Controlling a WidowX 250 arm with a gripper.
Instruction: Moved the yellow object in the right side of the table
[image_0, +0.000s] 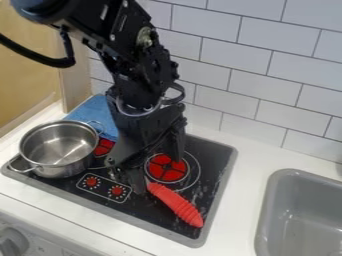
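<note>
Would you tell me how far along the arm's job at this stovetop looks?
Done: the hand is down low over the stovetop, but I can't confirm any move as finished. In hand: it is at the upper-left end of the red handle; whether it grips anything, I can't tell. Left: probably the carry to the right side, where the sink is.

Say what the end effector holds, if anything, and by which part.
Cannot be told: the red handle has its upper end by the end effector; any grip there is hidden.

Red handle (175, 204), black-and-red stovetop (212, 162), blue cloth (93, 111), silver pot (61, 169), white brick-patterned tiles (234, 75)
</note>
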